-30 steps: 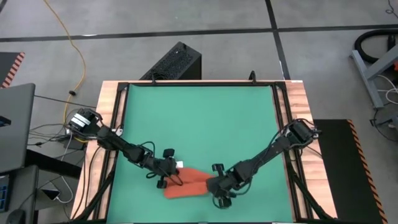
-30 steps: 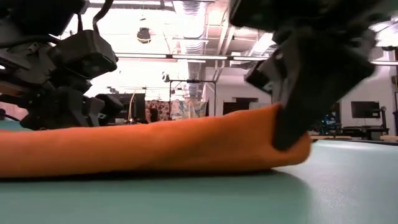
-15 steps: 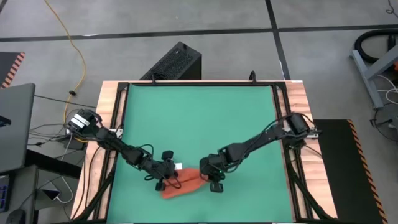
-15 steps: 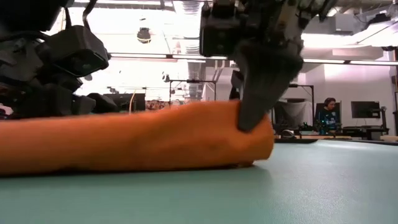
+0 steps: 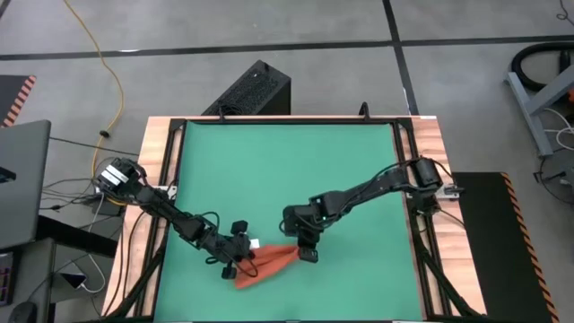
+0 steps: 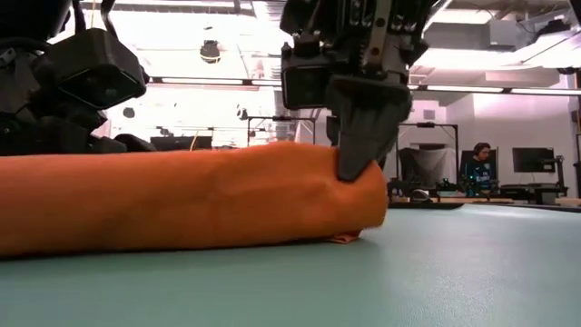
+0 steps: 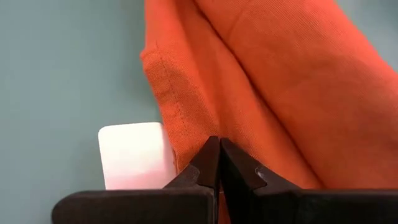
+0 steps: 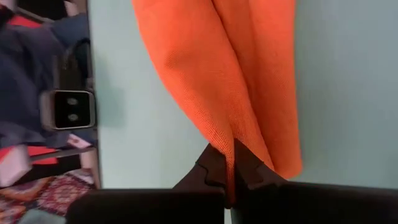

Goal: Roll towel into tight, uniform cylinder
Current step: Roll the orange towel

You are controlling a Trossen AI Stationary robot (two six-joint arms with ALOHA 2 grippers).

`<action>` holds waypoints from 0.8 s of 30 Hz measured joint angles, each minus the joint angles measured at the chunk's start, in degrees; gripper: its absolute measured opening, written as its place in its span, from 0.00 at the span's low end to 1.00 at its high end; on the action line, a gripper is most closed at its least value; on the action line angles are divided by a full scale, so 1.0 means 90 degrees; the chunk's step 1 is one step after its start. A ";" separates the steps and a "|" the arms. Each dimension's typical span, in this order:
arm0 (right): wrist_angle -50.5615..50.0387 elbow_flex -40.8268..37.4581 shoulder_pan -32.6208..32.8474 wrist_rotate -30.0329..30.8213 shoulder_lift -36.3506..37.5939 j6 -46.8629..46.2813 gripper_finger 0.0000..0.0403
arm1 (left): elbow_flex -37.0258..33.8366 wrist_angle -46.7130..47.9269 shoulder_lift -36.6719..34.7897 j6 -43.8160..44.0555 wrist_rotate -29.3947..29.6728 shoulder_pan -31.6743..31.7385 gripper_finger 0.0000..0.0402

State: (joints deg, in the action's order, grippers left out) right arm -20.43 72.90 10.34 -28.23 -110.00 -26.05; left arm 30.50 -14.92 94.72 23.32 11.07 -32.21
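Orange-red towel bunched into a long loose roll near the front edge of the green mat, left of centre, lying slantwise. In the low view, towel stretched as a thick tube across the mat surface, a small flap of cloth poking out under its right end.

Left gripper at the towel's left end, low on the mat — fingers pressed together on a fold of the cloth at its hemmed edge, seen close in the left wrist view. Small white tag flat on the mat just beside that hem, touching the towel edge; blank, no readable print. Same tag showing as a white speck next to the left gripper from above.

Right gripper at the towel's right end, pointing down, fingers pinched tight on a ridge of cloth; in the low view pressing into the top of the roll's end.

No brand marks or writing legible on arms, mat or towel.

Farther back — wooden table border around the mat, black box on the floor beyond the table, yellow cable at far left.
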 joint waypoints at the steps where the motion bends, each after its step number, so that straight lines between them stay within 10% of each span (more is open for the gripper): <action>1: 0.0016 0.0000 -0.0063 -0.0125 0.0002 0.0020 0.02 | 0.0000 0.0000 0.0000 0.0033 0.0000 0.0000 0.00; 24: -0.0330 0.0005 -0.1009 -0.1103 0.0012 0.0112 0.02 | 0.0000 -0.0003 0.0000 0.0140 0.0017 -0.0005 0.00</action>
State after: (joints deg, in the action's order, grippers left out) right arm -23.40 72.95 1.26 -38.16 -109.89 -25.04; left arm 30.50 -14.94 94.72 24.58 11.22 -32.25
